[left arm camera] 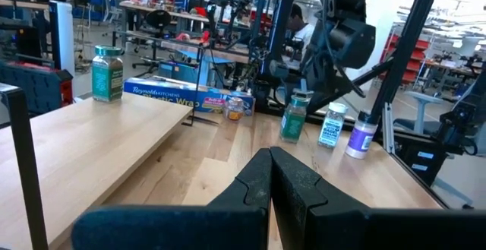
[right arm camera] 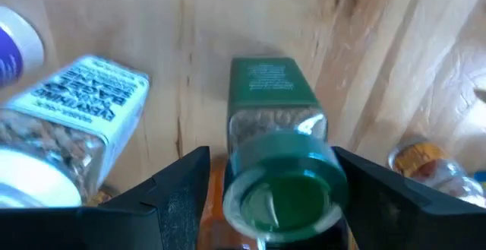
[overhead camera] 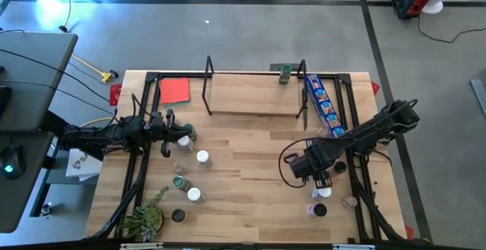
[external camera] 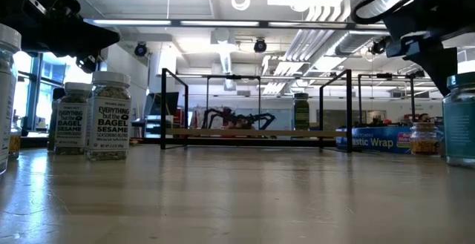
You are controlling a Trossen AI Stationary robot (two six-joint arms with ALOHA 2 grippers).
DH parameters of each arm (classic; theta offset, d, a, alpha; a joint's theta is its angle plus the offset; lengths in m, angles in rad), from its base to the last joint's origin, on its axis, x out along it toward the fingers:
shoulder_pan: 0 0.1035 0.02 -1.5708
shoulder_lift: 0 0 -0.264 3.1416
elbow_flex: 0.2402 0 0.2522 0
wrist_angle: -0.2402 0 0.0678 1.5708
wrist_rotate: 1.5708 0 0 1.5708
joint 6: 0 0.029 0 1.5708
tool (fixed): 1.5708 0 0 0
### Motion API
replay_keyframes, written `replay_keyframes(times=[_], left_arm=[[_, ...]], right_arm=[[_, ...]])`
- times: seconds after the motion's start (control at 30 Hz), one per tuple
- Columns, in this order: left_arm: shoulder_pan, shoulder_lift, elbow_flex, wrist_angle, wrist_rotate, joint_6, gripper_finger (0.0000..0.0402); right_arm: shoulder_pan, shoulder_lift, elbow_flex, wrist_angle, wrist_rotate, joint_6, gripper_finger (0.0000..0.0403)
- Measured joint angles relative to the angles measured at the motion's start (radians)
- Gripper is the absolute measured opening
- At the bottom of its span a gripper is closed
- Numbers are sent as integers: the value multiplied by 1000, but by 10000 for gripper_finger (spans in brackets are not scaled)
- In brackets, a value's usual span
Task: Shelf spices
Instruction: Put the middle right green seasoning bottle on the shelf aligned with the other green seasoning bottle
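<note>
The shelf [overhead camera: 250,102] is a light-wood board between black wire uprights at the table's far side. One green-topped jar [overhead camera: 285,74] stands on it. Several spice jars [overhead camera: 203,157] stand on the table's left half and a few more [overhead camera: 317,210] near the right edge. My right gripper [right arm camera: 271,166] is open and points down over a green-lidded jar [right arm camera: 282,189] that stands upright on the table. Its fingers stand on either side of the lid; I cannot tell whether they touch it. My left gripper [left arm camera: 270,162] is shut, empty, raised by the left jars [overhead camera: 182,140].
A long blue wrap box [overhead camera: 325,106] lies beside the shelf's right upright. A red square [overhead camera: 175,90] lies at the far left, and a small plant [overhead camera: 144,219] sits at the near left corner. A white-labelled jar [right arm camera: 76,121] and a yellow-labelled one [right arm camera: 425,162] crowd the green-lidded jar.
</note>
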Motion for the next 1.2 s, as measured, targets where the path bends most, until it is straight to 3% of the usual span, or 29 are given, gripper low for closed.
replay_keyframes(times=[0.2,0.4,0.53,0.77,0.97,1.2], left_arm=[[0,0,0,0,0,0,1],[0,0,0,0,0,0,1],[0,0,0,0,-1,0,1],[0,0,0,1,-3,0,1],[0,0,0,1,-3,0,1],[0,0,0,7,-18,1,1]], right_arm=[[0,0,-1,-4,1,25,254],[-19,0,-1,0,-22,80,189],[-75,1,37,-5,-67,128,189],[-270,55,351,-56,-13,100,189],[-467,275,732,-295,105,-128,189],[-701,427,873,-300,202,-399,189]])
